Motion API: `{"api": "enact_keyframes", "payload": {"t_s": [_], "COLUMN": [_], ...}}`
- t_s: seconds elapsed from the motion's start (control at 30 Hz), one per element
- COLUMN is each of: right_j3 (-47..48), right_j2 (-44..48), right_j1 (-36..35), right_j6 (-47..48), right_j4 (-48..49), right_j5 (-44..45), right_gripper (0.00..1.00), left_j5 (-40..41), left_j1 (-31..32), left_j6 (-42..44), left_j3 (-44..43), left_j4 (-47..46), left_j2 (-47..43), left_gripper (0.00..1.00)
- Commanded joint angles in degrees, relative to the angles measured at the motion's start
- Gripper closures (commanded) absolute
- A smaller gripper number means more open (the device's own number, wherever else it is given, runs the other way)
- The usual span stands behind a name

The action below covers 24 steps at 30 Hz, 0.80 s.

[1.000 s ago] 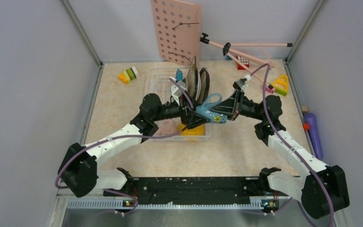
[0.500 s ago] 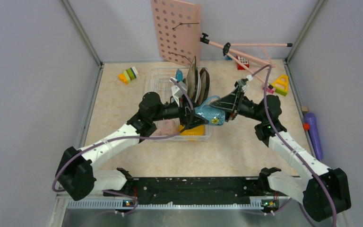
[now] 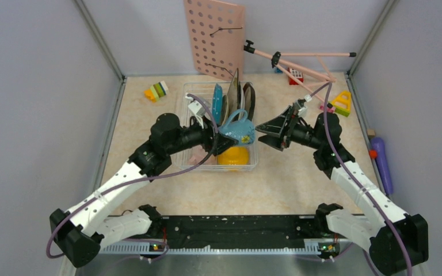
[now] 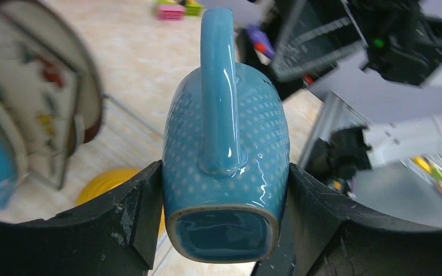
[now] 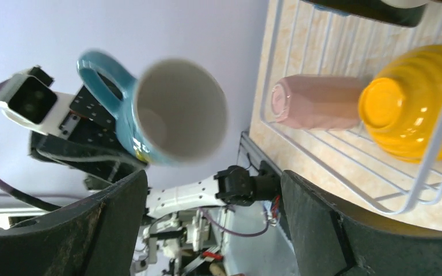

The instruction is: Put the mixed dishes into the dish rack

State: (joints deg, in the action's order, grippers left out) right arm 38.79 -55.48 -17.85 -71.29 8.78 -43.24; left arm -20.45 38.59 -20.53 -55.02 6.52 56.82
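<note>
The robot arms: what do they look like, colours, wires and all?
The left arm and right arm have white segments between bulky black joints. A purple cable loops along each. The left gripper and right gripper are black, with two broad fingers each.

Bowl point(image 5: 414, 103) beside cup point(image 5: 313, 101) in rack point(image 3: 191, 92)

The beige marbled tabletop point(image 3: 288, 178) carries the white wire dish rack point(image 3: 252, 161) near its middle. At the back left lie striped toy blocks point(image 3: 156, 91). A red block point(image 3: 295, 76) and a yellow triangular block point(image 3: 342, 102) lie at the back right. A pink pegboard point(image 3: 214, 37) stands at the back edge.
</note>
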Motion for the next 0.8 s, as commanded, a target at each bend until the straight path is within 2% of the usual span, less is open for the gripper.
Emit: {"api": "enact_keyframes", "payload": {"t_s": [0.0,0.1,0.2,0.43,0.57,0.77], "right_j3": [3.3,5.5,7.3,10.0,10.9,11.4], "right_j2": [4.3,5.5,5.9,5.7,5.1,5.1], "right_j1": [1.4,1.5,1.6,1.9,1.9,1.9], "right_j6": [8.8,13.8,17.1,20.1,21.0,20.8], "right_j4": [-8.1,-16.5,-20.2,-23.4,-24.3,-24.5], "right_j5": [5.5,9.6,11.9,13.5,13.5,13.4], "right_gripper": [0.16,0.16,0.16,0.16,0.16,0.16], "left_j5": [19.6,27.4,32.4,42.8,40.7,38.2], "left_j1": [-1.1,-1.8,-2.7,-4.3,-8.5,-10.7], "left_j6": [1.3,-0.5,-2.4,-0.5,-0.8,1.6], "left_j3": [-8.3,-12.4,-15.8,-18.2,-19.3,-20.3], "left_j4": [14.0,21.3,27.9,31.9,32.4,30.1], "left_j2": [-1.6,0.6,3.3,7.2,11.0,17.3], "left_gripper": [1.00,1.00,1.00,1.00,1.00,1.00]}}
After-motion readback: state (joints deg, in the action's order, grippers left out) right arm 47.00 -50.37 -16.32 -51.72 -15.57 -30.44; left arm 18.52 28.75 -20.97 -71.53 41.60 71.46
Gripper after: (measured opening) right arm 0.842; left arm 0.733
